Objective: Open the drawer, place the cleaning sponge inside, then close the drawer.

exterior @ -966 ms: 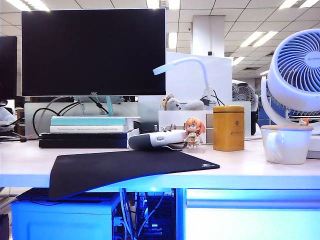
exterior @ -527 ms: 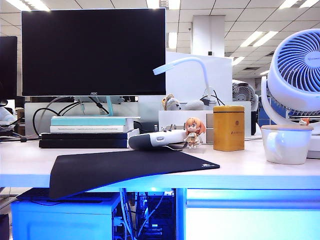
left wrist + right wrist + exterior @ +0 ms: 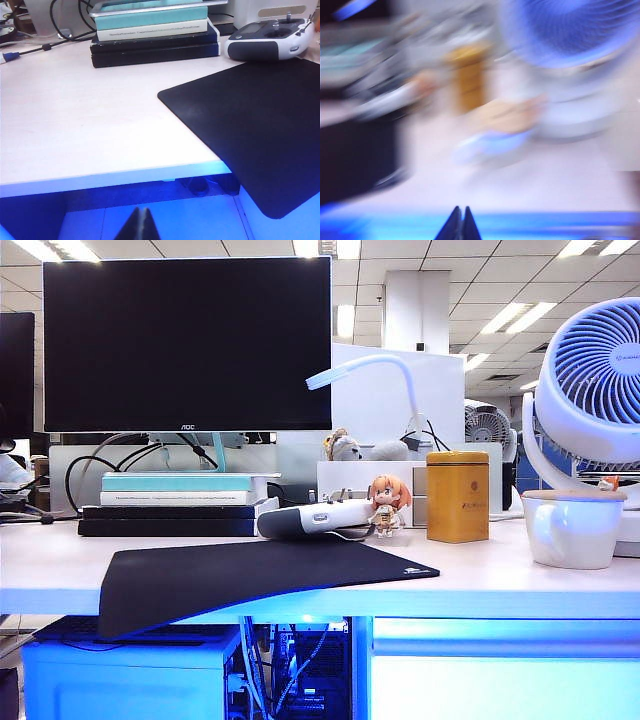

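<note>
Two grippers: both mine, both empty.
Left gripper (image 3: 137, 225): fingers pressed together, hanging off the desk (image 3: 90, 130) edge, near the mat (image 3: 260, 130) corner.
Right gripper (image 3: 458, 222): fingers pressed together, before the desk edge; view blurred.
Drawer (image 3: 505, 660): closed, under the desk at right.
Sponge: I cannot see it.
Tin (image 3: 457, 496): upright, between figurine (image 3: 387, 504) and mug (image 3: 572, 528).

A black mat (image 3: 250, 575) overhangs the desk (image 3: 500, 580) edge.

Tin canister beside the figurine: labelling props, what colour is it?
Golden yellow; the tin canister shows best in the exterior view.
</note>
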Robot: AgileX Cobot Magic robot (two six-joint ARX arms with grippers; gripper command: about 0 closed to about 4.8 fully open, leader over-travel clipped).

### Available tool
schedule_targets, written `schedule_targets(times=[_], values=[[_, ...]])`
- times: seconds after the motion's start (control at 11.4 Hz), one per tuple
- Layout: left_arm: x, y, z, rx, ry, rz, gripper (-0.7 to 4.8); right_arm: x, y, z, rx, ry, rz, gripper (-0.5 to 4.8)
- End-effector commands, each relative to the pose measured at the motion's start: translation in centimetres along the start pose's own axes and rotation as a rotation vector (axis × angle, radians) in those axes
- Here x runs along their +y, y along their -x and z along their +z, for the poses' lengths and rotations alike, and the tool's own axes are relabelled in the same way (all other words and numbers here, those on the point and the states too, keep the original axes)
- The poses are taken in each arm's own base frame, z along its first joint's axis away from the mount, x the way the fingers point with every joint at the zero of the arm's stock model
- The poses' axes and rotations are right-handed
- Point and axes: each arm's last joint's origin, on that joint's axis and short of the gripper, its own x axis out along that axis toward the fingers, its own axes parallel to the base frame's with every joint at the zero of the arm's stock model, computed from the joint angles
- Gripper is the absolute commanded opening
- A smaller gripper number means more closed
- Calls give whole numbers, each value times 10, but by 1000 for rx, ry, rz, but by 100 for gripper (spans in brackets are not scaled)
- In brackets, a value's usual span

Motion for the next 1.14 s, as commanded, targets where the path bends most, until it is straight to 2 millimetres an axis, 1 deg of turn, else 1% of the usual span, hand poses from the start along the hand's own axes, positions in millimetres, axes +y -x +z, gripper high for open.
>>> schedule_targets(times=[0.09, 0.18, 0.44, 0.53, 0.61, 1.14], values=[[0, 0, -3, 21, 2, -2, -5, -8, -20, -26, -22, -13, -89, -5], [0, 0, -3, 21, 2, -2, -5, -12, -27, -40, 39, -16, 19, -5], [0, 0, -3, 21, 2, -2, -5, -25, -36, -67, 118, -32, -49, -5], [0, 0, -3, 20, 2, -3, -5, -25, -36, -69, 122, -31, -51, -5], [0, 0, -3, 20, 2, -3, -5, -27, -37, -68, 94, -28, -104, -5], [0, 0, -3, 20, 2, -2, -5, -27, -37, -68, 88, -29, -105, -5]])
